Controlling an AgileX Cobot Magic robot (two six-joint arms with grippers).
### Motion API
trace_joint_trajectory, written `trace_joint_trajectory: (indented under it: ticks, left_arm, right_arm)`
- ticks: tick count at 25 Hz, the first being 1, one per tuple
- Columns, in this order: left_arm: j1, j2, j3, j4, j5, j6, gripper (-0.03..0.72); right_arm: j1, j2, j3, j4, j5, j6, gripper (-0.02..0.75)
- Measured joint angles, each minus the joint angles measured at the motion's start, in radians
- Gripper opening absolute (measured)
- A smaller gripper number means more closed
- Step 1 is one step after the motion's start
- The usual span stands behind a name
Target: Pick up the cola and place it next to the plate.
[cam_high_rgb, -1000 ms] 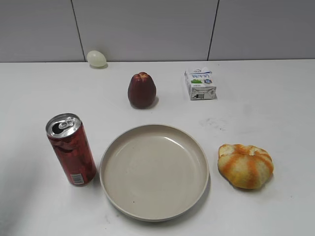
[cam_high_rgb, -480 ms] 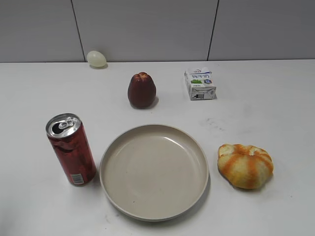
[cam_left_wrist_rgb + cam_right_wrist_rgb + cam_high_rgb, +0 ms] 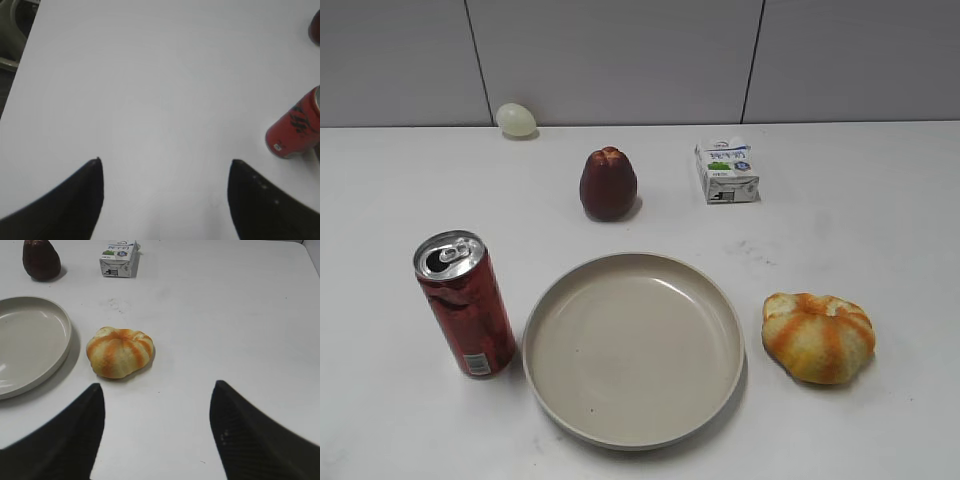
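The cola point(image 3: 466, 305), a dark-red can with a silver pull-tab top, stands upright on the white table just left of the plate point(image 3: 634, 346), close to its rim. The can also shows at the right edge of the left wrist view point(image 3: 295, 131). The plate's right part shows in the right wrist view point(image 3: 30, 342). My left gripper point(image 3: 165, 162) is open and empty over bare table, well left of the can. My right gripper point(image 3: 156, 386) is open and empty, near the bread. Neither gripper shows in the exterior view.
A dark red pear-shaped fruit point(image 3: 608, 184) and a small milk carton point(image 3: 726, 171) stand behind the plate. A pale egg point(image 3: 516, 119) lies at the back wall. An orange-striped bread roll point(image 3: 818, 337) lies right of the plate. The table's left edge point(image 3: 22, 65) shows in the left wrist view.
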Motion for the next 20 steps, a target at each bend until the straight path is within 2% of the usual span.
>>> trace_joint_trajectory:
  ticks: [4, 11, 20]
  left_arm:
    - [0.000, -0.159, 0.097, -0.001, -0.033, 0.000, 0.590]
    - [0.001, -0.372, 0.139, -0.002, -0.034, 0.000, 0.590]
    - [0.004, -0.469, 0.214, -0.006, -0.026, -0.041, 0.590]
  right_arm:
    - [0.000, 0.000, 0.000, 0.000, 0.000, 0.001, 0.532]
    - [0.000, 0.000, 0.000, 0.000, 0.000, 0.001, 0.532]
    - [0.000, 0.000, 0.000, 0.000, 0.000, 0.001, 0.532]
